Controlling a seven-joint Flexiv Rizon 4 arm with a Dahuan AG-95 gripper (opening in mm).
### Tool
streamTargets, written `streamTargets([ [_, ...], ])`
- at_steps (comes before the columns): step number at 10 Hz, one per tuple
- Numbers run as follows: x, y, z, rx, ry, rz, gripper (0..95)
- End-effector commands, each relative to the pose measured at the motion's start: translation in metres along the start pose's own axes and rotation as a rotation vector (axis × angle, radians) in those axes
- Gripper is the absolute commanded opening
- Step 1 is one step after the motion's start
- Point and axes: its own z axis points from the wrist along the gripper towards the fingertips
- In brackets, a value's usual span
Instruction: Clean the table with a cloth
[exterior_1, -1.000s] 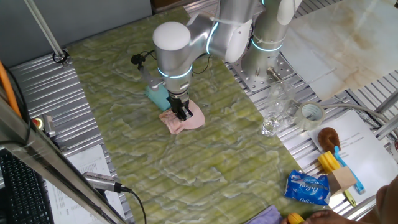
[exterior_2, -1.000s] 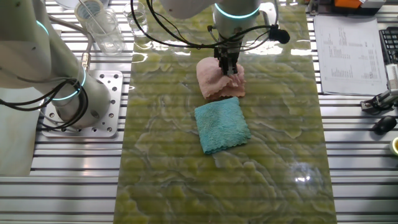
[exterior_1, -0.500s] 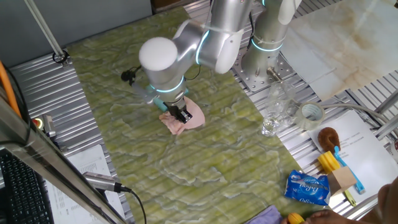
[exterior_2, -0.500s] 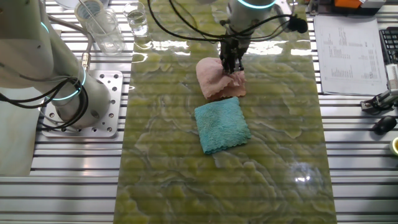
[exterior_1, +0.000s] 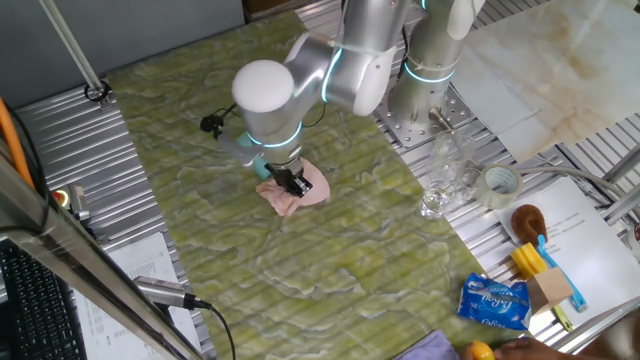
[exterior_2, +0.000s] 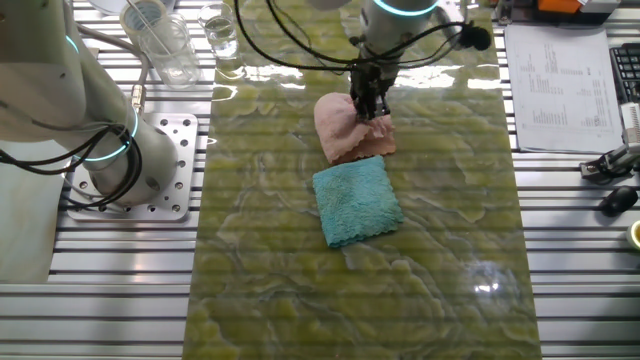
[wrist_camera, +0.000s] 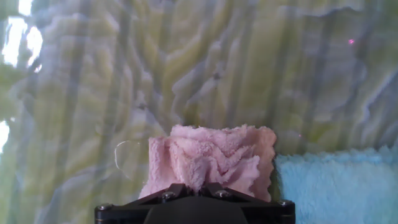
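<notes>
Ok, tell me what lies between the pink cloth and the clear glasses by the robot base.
Only bare table. In the other fixed view, nothing sits on the green-yellow stretch between the cloth and the glasses; cables hang above it.

cloths (exterior_2: 350, 165): pink one bunched, teal one flat | gripper (exterior_2: 366, 106): jaws pinching pink fold | table (exterior_2: 440, 260)

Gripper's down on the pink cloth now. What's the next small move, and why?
Probably drag it sideways across the table, keeping it low. The gripper appears pinched on a bunched pink fold of the cloth, while a separate teal cloth lies flat beside it, so a short sweep should start wiping.
</notes>
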Motion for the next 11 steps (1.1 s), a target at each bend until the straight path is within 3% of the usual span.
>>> streamTargets([
  [1,0.000,0.001,0.000,-0.048,-0.021,0.025,0.0],
  [11,-0.008,0.022,-0.004,-0.057,-0.039,0.056,0.0],
])
